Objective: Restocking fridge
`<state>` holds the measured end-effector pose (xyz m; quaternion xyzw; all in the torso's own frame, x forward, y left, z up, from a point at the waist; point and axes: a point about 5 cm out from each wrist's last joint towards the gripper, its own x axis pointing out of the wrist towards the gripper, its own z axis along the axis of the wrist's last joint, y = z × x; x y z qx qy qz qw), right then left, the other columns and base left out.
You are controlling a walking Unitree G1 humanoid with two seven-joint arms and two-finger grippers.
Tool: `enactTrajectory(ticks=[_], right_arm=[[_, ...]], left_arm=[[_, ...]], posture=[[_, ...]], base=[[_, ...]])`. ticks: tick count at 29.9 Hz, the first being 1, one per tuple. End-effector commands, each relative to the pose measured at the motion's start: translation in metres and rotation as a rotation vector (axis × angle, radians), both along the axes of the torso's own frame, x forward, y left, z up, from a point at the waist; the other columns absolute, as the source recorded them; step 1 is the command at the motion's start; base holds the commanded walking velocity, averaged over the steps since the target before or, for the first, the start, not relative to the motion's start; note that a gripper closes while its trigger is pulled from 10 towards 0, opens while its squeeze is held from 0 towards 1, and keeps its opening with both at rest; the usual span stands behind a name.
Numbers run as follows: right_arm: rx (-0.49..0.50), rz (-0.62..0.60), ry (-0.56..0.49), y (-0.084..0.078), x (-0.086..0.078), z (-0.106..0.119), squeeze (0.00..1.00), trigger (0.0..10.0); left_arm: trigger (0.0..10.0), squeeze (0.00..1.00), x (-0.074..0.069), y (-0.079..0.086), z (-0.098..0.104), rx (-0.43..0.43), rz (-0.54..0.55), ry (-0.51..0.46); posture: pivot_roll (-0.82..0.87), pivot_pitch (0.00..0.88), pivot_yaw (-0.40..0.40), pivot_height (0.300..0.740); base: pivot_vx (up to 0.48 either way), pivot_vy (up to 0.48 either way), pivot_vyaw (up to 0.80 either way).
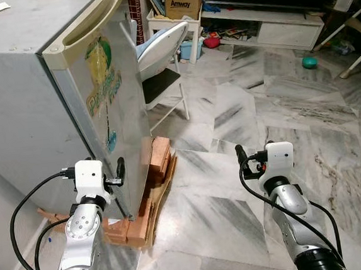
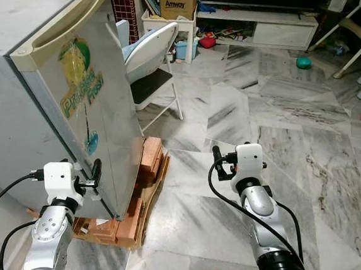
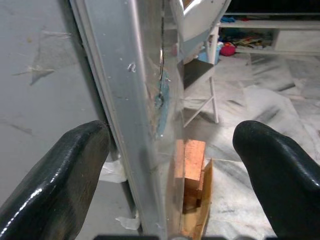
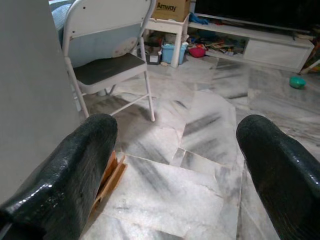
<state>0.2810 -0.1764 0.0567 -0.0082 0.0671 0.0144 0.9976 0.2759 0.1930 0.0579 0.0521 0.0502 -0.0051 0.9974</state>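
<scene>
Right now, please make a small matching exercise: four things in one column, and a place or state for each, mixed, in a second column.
1. fridge
2. folding chair
3. cardboard box
4. left tool

A. open, at the door's edge
B. on the white shelf at the back
C. raised on bricks
D. beside the fridge, on the marble floor

Pairs: 1-C, 2-D, 3-B, 4-A

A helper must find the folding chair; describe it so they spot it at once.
Start at the silver fridge on the left. Just behind its door stands the chair: white metal frame, dark seat, a pale blue cushion leaning on it, unlike the low white shelves beyond.
</scene>
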Motion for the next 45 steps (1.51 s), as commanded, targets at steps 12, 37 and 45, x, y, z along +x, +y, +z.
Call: enactTrajectory(ticks=[12,37,45], right_arm=[[-0.026,-0.004,0.014,-0.012,-0.009,0.003,0.00,10.0],[-0.107,0.004,0.122,-0.022,-0.024,-0.006,0.00,10.0],[-0.141,0.009,0.246,-0.024,-0.031,-0.024,0.00,10.0]], left_arm=[[10.0,0.00,0.027,0.009,0.006,0.051,0.007,0.004],[10.0,0.00,0.073,-0.002,0.038,0.085,-0.020,-0.074],[10.0,0.00,0.085,-0.068,0.060,0.053,-0.281,-0.161]], posture=[[-0.03,0.029,-0.092,0.740],[-0.06,0.041,-0.104,0.740],[-0.05,0.037,-0.099,0.740]], base=[[0.000,0.000,0.00],[0.000,0.000,0.00],[0.000,0.000,0.00]])
